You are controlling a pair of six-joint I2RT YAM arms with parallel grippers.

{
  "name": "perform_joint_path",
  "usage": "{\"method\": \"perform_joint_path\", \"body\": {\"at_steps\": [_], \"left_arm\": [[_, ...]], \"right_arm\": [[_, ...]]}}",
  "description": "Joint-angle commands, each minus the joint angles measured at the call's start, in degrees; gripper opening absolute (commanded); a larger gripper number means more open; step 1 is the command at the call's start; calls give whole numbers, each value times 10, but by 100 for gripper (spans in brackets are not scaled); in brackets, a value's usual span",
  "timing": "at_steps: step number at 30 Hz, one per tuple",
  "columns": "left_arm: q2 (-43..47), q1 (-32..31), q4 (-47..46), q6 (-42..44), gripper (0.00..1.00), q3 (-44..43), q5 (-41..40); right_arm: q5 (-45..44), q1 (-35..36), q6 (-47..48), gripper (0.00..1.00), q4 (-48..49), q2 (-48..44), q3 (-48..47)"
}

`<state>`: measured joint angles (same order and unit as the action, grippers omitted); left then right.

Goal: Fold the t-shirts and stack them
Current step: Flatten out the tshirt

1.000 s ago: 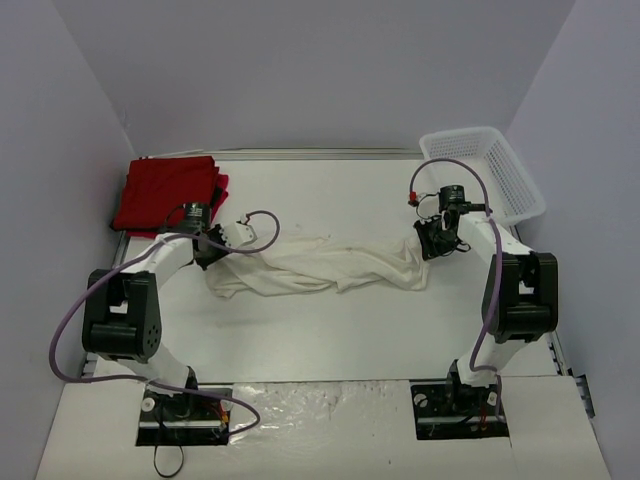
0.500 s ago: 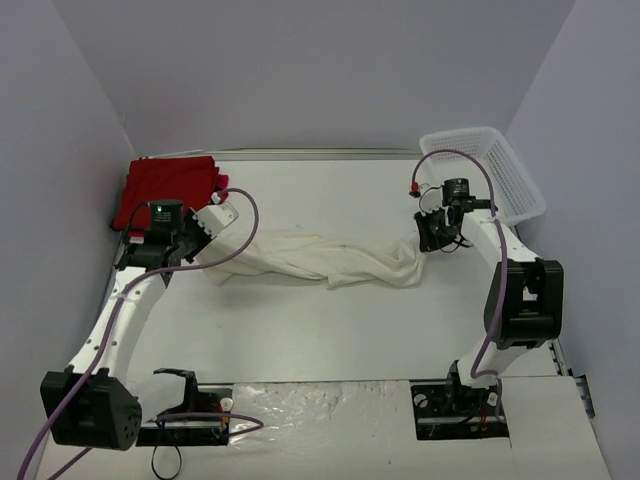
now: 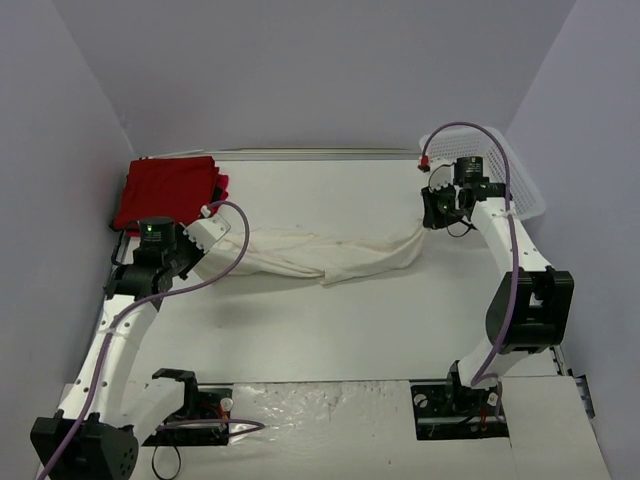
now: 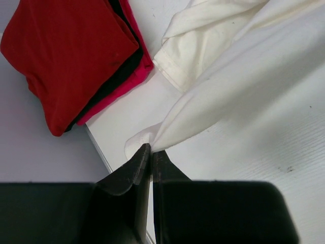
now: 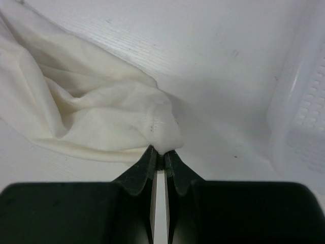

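The cream-white t-shirt [image 3: 320, 255] hangs stretched in a long twisted band between both arms above the table. My left gripper [image 3: 197, 250] is shut on its left end, the cloth [image 4: 213, 96] pinched at the fingertips [image 4: 151, 150]. My right gripper [image 3: 428, 222] is shut on its right end, a hem corner [image 5: 161, 133] squeezed between the tips [image 5: 161, 152]. The red t-shirts [image 3: 168, 190] lie folded in a stack at the back left corner, and in the left wrist view the red stack [image 4: 71, 56] shows just beyond the white cloth.
A white mesh basket [image 3: 490, 175] stands at the back right, close behind the right arm; its rim [image 5: 299, 101] shows in the right wrist view. Purple walls close in on both sides and the back. The table's left edge [image 4: 99, 147] runs just beside the left gripper.
Both grippers have moved up, lifting the cream-white t-shirt, still a twisted band between them. The left arm swung out left; the right arm reached toward the basket.
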<state>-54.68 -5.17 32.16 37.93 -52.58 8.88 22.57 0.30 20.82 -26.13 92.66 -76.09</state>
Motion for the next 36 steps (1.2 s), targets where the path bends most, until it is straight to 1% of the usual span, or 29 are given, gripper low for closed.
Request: {"method": "perform_joint_path", "body": {"at_steps": [1,9,10,11,12,13,14,15,17,18,20,21,22,25,28,29,30,32,36], "left_arm": [[9,3,8,-18,2,-1,-8],[5,3,-5,-29,2,23,-4],[3,2,-5,-28,2,25,-4],[1,2,-5,-29,2,27,-4],[-1,2,-6,-30,2,29,-4],[-1,2,-7,-30,2,30,-4],[-2,2,-9,-30,2,32,-4],[-3,2,-12,-31,2,34,-5],[-6,2,-12,-33,2,36,-6],[-8,2,-13,-33,3,35,-6],[-10,2,-17,-36,2,36,-11],[-14,2,-19,-37,2,34,-11],[-14,2,-21,-43,2,34,-12],[-20,2,-27,-55,2,33,-15],[-20,1,-26,-61,2,32,-19],[-20,1,-26,-64,2,33,-19],[-20,1,-26,-64,2,34,-19],[-21,1,-27,-68,2,35,-22],[-30,-1,-29,-82,2,41,-19]], "right_arm": [[-34,-18,-10,0,-14,33,-48],[-53,-25,-25,0,-13,148,-162],[-53,-26,-25,9,-12,157,-176],[-53,-26,-25,12,-13,166,-181],[-51,-26,-24,12,-12,179,-185],[-50,-26,-23,15,-12,183,-187],[-49,-26,-22,23,-12,187,-192],[-46,-26,-18,35,-10,188,-193],[-37,-29,-15,37,-10,176,-197],[-31,-30,-11,45,-9,169,-196],[-25,-31,0,48,-6,138,-187],[-27,-32,7,55,4,123,-180],[-27,-31,13,58,6,109,-173],[-17,-28,58,55,2,49,-124],[-25,-19,127,44,-29,-29,-52],[-29,-9,141,36,-52,-41,-18],[-31,-6,162,33,-63,-68,0],[-42,22,177,34,-87,-92,53],[-63,69,182,37,-94,-142,126]]}}
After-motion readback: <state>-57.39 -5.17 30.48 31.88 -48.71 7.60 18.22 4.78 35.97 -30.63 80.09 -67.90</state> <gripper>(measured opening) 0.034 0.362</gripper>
